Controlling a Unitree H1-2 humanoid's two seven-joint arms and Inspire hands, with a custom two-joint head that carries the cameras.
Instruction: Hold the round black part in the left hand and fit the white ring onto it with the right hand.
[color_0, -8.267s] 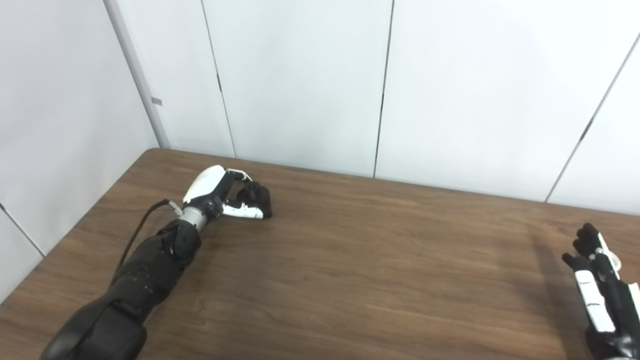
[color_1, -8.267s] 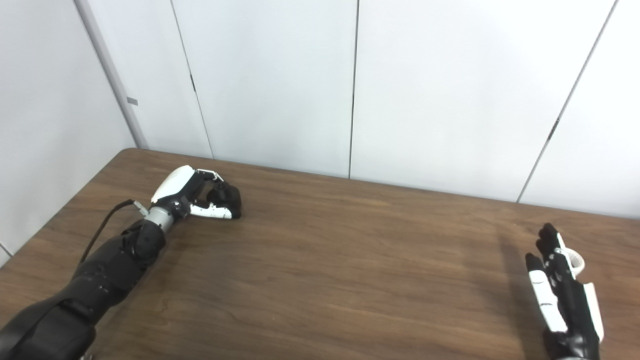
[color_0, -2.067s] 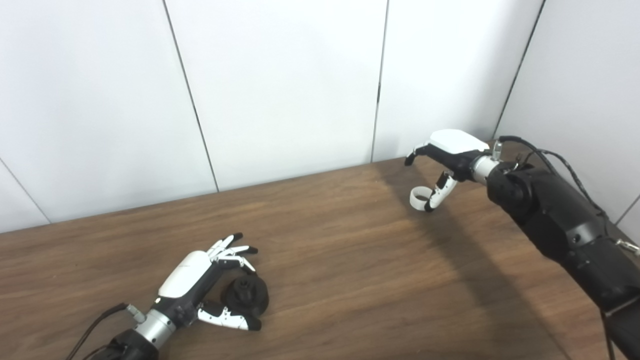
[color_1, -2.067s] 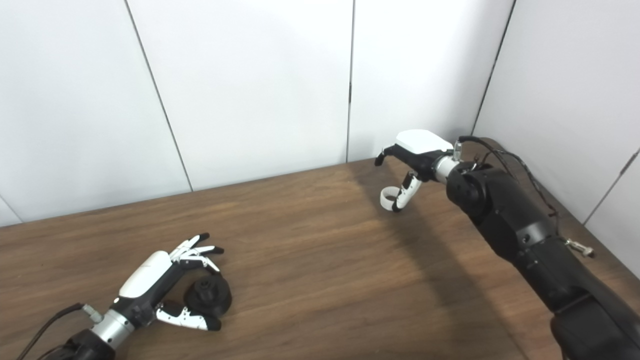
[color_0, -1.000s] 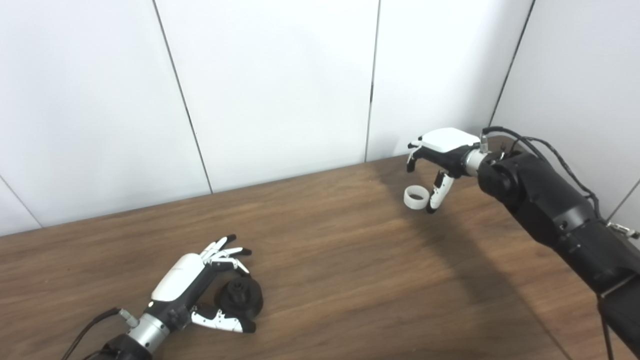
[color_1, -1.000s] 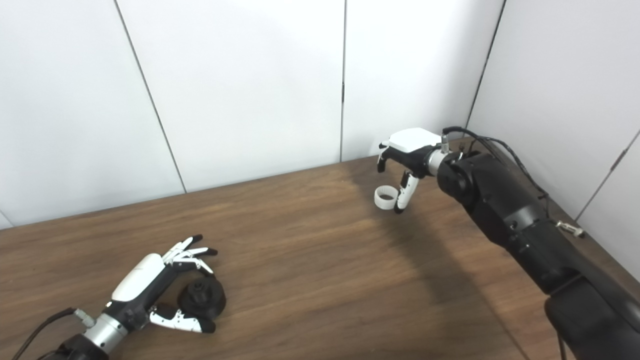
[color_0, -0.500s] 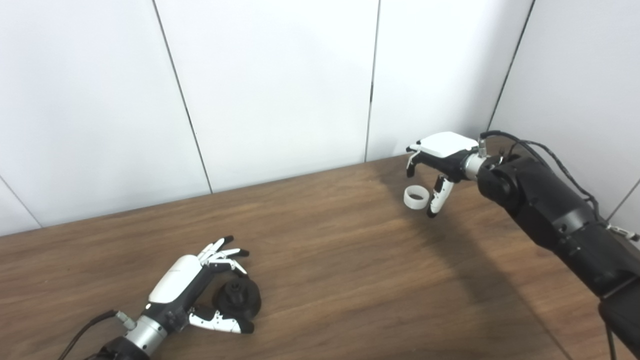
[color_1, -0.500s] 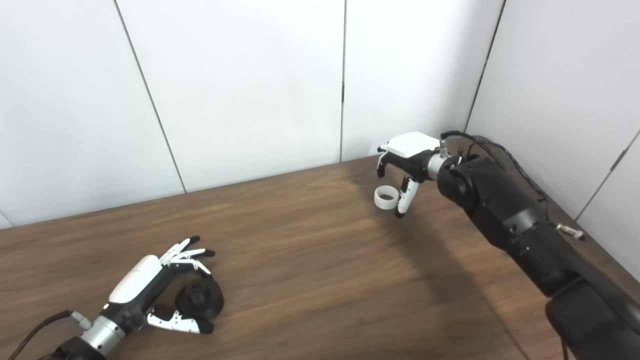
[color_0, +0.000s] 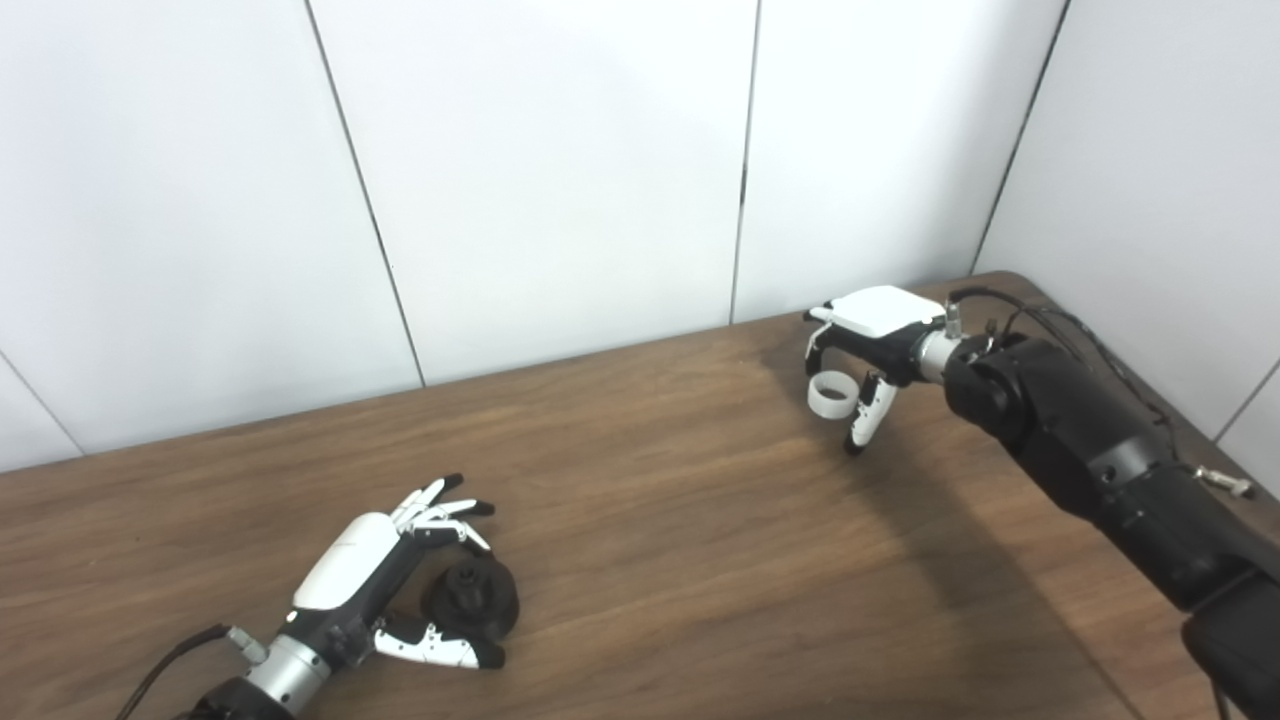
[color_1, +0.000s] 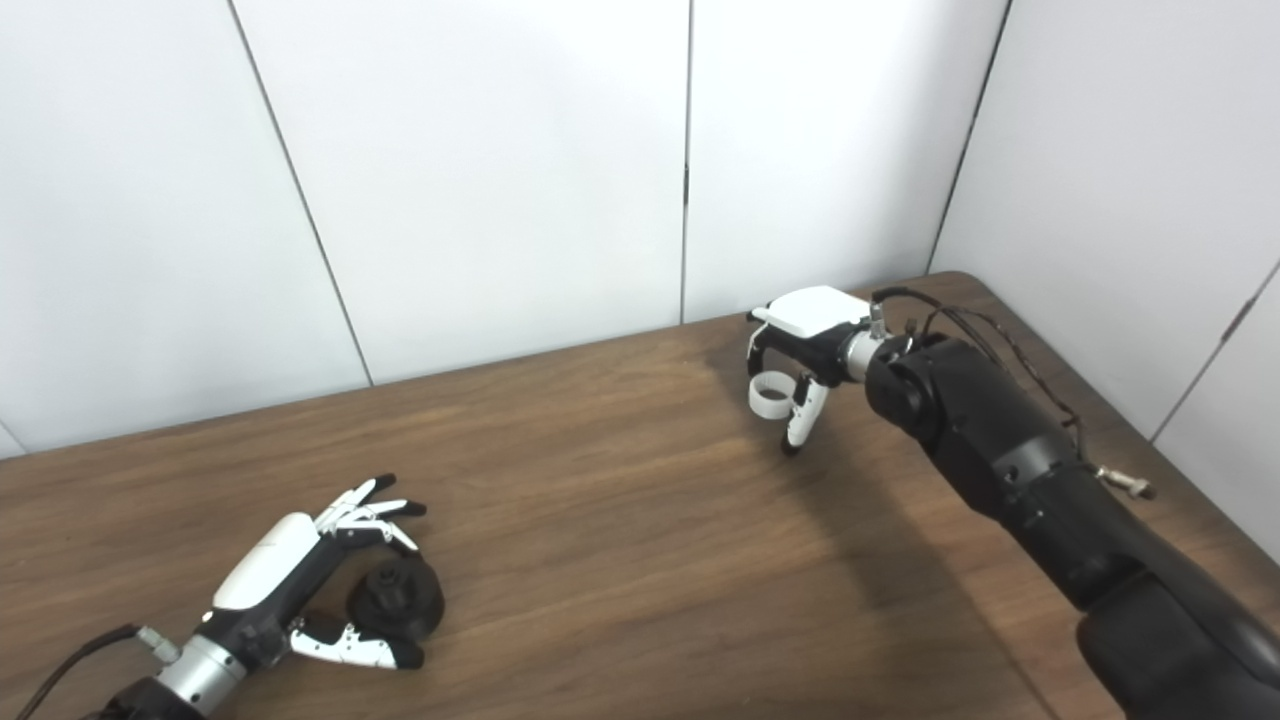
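On the brown wooden bench (color_0: 650, 560), the left robot hand (color_0: 375, 575) holds the round black plastic part (color_0: 475, 598). Well apart from that part, the right robot hand (color_0: 870, 345) is open around the white plastic ring (color_0: 828, 394), which rests on the bench.

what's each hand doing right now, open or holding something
Left hand: holding the round black part between thumb and fingers.
Right hand: open around the white ring, which rests on the table.
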